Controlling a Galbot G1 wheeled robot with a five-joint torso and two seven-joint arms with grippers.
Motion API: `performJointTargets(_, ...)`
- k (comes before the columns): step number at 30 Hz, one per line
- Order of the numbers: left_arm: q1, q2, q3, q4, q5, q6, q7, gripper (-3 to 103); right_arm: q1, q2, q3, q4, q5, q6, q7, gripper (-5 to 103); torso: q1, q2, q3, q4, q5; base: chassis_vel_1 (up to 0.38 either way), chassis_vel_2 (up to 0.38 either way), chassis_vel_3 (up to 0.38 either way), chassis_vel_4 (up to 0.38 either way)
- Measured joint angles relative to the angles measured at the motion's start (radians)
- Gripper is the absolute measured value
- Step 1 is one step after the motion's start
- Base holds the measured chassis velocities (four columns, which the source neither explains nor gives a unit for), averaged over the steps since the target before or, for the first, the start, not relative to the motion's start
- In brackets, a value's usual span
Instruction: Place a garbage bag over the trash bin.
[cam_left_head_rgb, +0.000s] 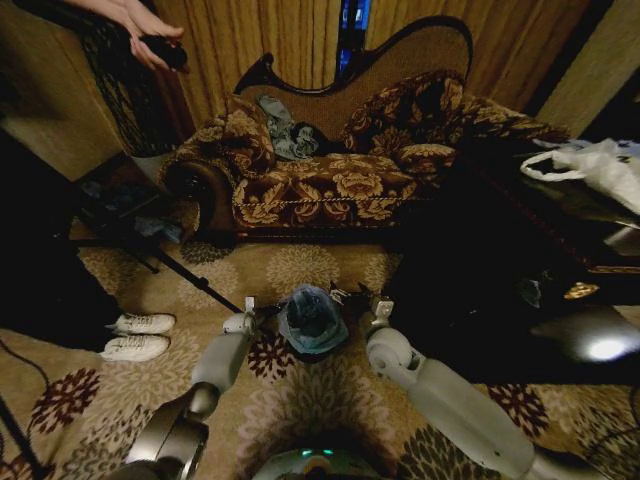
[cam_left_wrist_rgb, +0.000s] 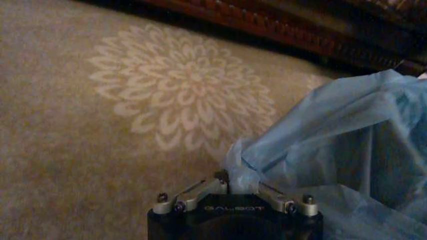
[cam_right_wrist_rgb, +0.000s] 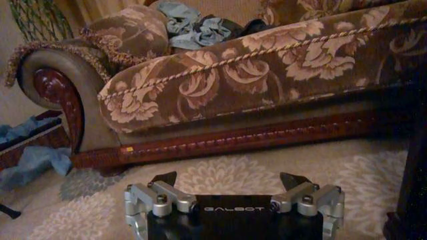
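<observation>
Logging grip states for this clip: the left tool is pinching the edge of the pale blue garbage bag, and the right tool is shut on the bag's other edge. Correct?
Not quite. The left tool is indeed shut on a bunched edge of the garbage bag, as the left wrist view shows. But the right tool is open with nothing between its fingers; the right wrist view shows bare carpet and the sofa beyond it.

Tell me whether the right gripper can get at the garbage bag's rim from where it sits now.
Probably yes. The right gripper is open, empty and close beside the garbage bag draped on the trash bin, with only bare carpet around. The left gripper pinches the far side, away from its path.
</observation>
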Motion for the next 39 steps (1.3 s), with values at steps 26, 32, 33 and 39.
performJointTargets(26, 0.187, 0.092, -0.032, -0.338, -0.02, -0.02, -0.027, 46, -0.006, 0.006, 0.0, 0.018, -0.008, 0.003, 0.006, 100, 0.0, 0.0, 0.0, 0.0001, -0.0004, 0.0, 0.0, 0.0, 0.0)
performJointTargets(32, 0.322, 0.14, -0.07, -0.569, -0.022, 0.003, -0.02, 74, -0.017, 0.018, 0.002, 0.014, -0.004, 0.002, 0.006, 100, 0.0, 0.0, 0.0, 0.0001, -0.0003, 0.0, 0.0, 0.0, 0.0)
performJointTargets(33, 0.322, 0.14, -0.07, -0.569, -0.022, 0.003, -0.02, 74, -0.017, 0.018, 0.002, 0.014, -0.004, 0.002, 0.006, 100, 0.0, 0.0, 0.0, 0.0001, -0.0003, 0.0, 0.0, 0.0, 0.0)
performJointTargets(39, 0.419, 0.154, -0.102, -0.851, -0.079, 0.12, -0.109, 96, -0.014, 0.038, 0.013, -0.028, 0.006, -0.009, -0.014, 100, 0.0, 0.0, 0.0, 0.0, -0.0003, 0.0, 0.0, 0.0, 0.0)
